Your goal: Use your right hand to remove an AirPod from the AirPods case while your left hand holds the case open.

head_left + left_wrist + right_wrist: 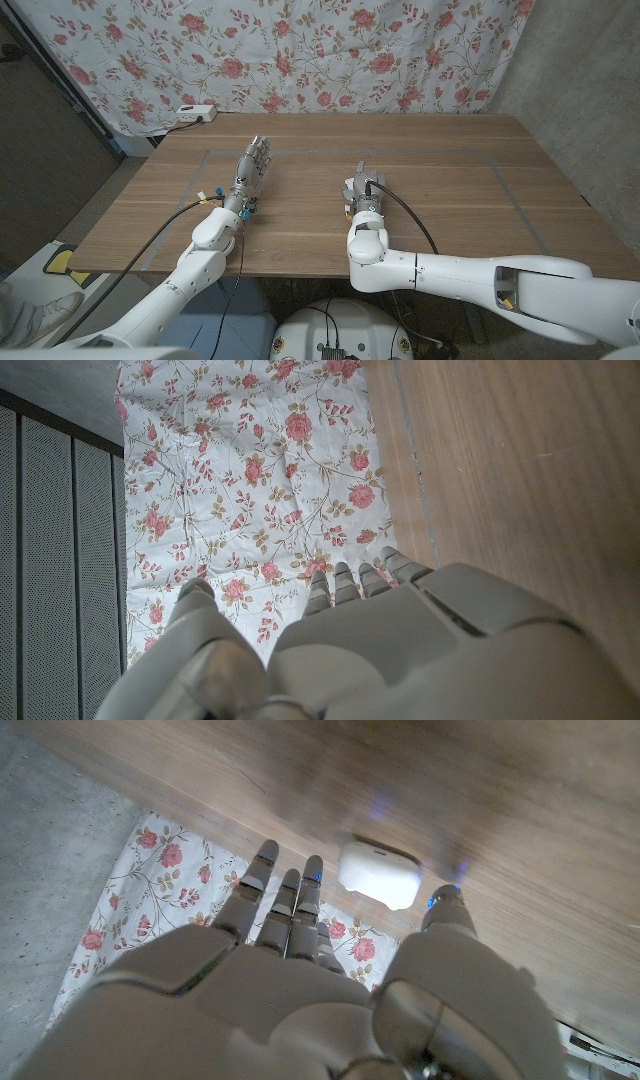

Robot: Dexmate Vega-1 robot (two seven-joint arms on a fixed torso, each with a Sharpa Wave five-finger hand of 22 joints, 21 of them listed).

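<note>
We start at our right hand (pixel 300 970), which hangs over the middle of the wooden table (pixel 450 190) with its fingers (pixel 290 900) straight and spread and nothing in them; in the right wrist view the small white rounded plastic AirPods case (pixel 378 875) sits on the wood just ahead of the fingertips, in the gap between the fingers and the thumb, apart from both as far as that blurred picture lets us judge. Its long axis runs across the line of the fingers, not along it, and its lid looks closed. In the head view the case is partly hidden behind this hand. Our left hand (pixel 250 165) lies well off to the left, fingers straight and reaching toward the flowered cloth (pixel 260 480), holding nothing. So the case is far nearer the right hand than the left, and we judge that the left must cross over to the case and open it before the right can pick out an AirPod.
</note>
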